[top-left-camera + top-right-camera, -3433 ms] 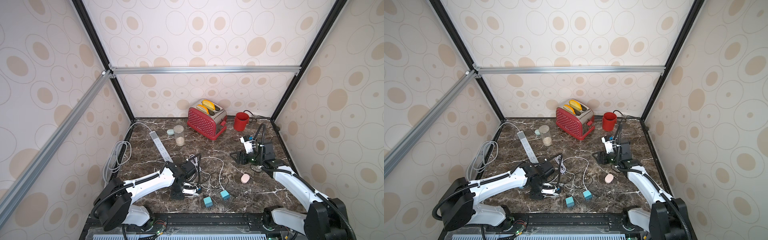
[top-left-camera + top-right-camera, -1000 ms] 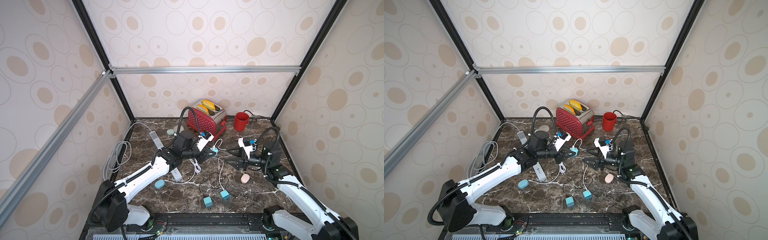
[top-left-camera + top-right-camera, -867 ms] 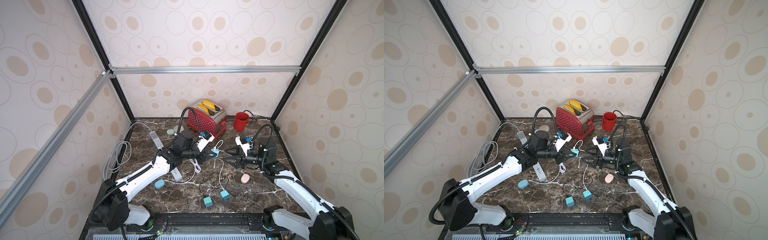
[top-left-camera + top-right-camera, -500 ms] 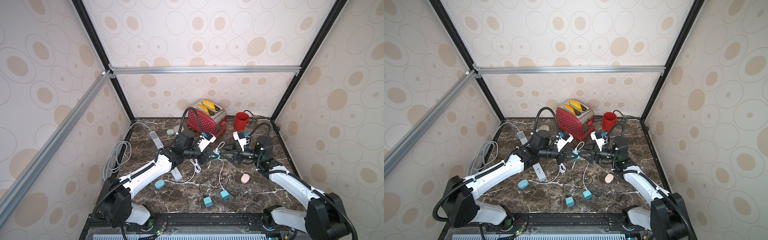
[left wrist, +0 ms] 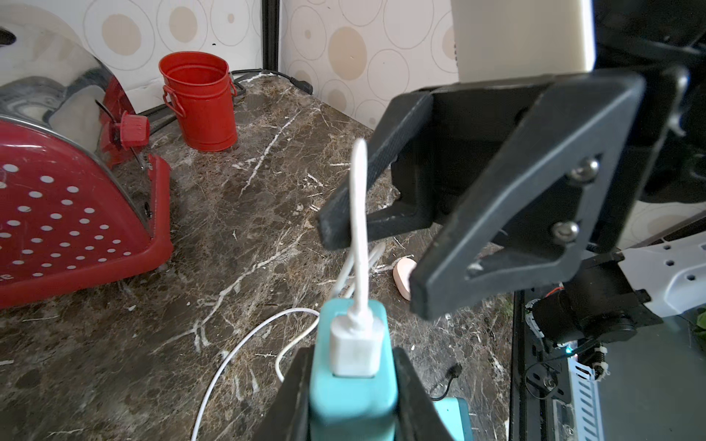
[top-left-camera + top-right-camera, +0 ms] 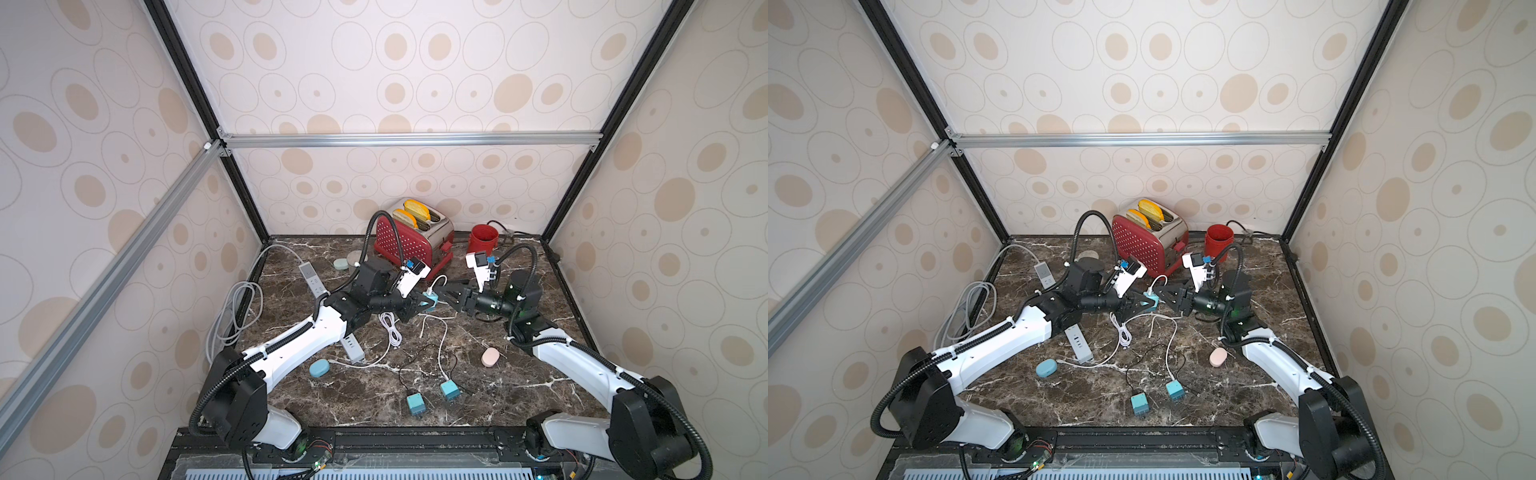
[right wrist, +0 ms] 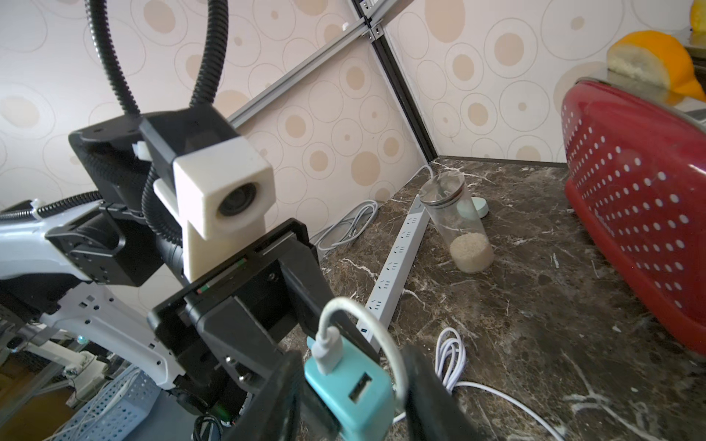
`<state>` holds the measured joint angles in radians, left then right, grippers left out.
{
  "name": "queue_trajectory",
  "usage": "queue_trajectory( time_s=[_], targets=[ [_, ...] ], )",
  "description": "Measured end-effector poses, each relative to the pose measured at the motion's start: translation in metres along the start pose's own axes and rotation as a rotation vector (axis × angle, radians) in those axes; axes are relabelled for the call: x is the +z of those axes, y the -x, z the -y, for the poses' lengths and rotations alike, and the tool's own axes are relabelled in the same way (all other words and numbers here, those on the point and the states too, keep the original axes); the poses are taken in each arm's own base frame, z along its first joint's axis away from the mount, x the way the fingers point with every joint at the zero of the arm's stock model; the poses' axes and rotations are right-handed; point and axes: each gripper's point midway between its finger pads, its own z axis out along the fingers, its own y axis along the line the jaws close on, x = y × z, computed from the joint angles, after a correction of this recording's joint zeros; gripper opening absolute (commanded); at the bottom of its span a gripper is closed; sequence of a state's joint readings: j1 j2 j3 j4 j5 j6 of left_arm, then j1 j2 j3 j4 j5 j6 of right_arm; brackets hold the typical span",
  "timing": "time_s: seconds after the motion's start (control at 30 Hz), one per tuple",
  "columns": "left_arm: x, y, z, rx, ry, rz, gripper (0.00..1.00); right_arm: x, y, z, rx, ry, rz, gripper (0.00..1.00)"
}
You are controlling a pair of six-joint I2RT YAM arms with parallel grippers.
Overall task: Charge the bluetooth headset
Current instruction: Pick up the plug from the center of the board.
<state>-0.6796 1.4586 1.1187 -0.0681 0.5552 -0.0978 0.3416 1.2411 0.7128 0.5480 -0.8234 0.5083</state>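
The blue headset case (image 6: pixel 319 368) lies on the marble tabletop (image 6: pixel 519 374) beside my left arm, just by the near end of the white power strip (image 6: pixel 353 350). A white cable (image 5: pixel 359 214) runs along the stone up to the case; whether it is plugged into it I cannot tell. A pink headset case (image 6: pixel 490 356) lies well apart, on the other side, close to my right arm.

The cable's other end sits in a teal charger plug (image 5: pixel 353 385), raised above the middle of the table. My left gripper (image 5: pixel 353 355) is clamped on that plug, one finger pressed to each flank, the USB end facing away from the wrist. My right gripper (image 7: pixel 349 357) meets it head-on, its jaws apart and straddling the plug's free end, with the cable looping up between them. A gap shows on at least one side, so I do not count it as a grip.

Below the two grippers the slack of the cable lies coiled on the stone. Two more teal plugs (image 6: pixel 416 404) (image 6: pixel 449 390) with thin dark leads lie near the front edge. At the back stand a red toaster (image 6: pixel 409 245) with slices in its slots, a red bucket (image 6: pixel 482 241) and a clear jar of rice (image 7: pixel 458 229) beside the power strip's far end.
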Motion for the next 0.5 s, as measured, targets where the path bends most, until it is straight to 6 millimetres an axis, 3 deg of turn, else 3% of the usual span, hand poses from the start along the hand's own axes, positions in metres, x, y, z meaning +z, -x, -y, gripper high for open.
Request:
queue_trajectory(
  time_s=[0.13, 0.23, 0.37, 0.5],
  targets=[
    [0.003, -0.003, -0.006, -0.005, 0.028, -0.01, 0.02, -0.013, 0.006, 0.006, 0.016, -0.128, 0.031, 0.53],
    [0.003, -0.003, -0.011, -0.004, 0.058, -0.009, 0.02, -0.03, 0.02, -0.007, -0.035, -0.181, 0.084, 0.56],
    [0.004, 0.003, -0.02, 0.0, 0.106, -0.001, 0.02, -0.039, 0.028, -0.02, -0.07, -0.186, 0.095, 0.49],
    [0.008, 0.005, -0.023, 0.018, 0.136, -0.003, 0.02, -0.029, 0.018, -0.009, -0.016, -0.203, 0.044, 0.46]
  ],
)
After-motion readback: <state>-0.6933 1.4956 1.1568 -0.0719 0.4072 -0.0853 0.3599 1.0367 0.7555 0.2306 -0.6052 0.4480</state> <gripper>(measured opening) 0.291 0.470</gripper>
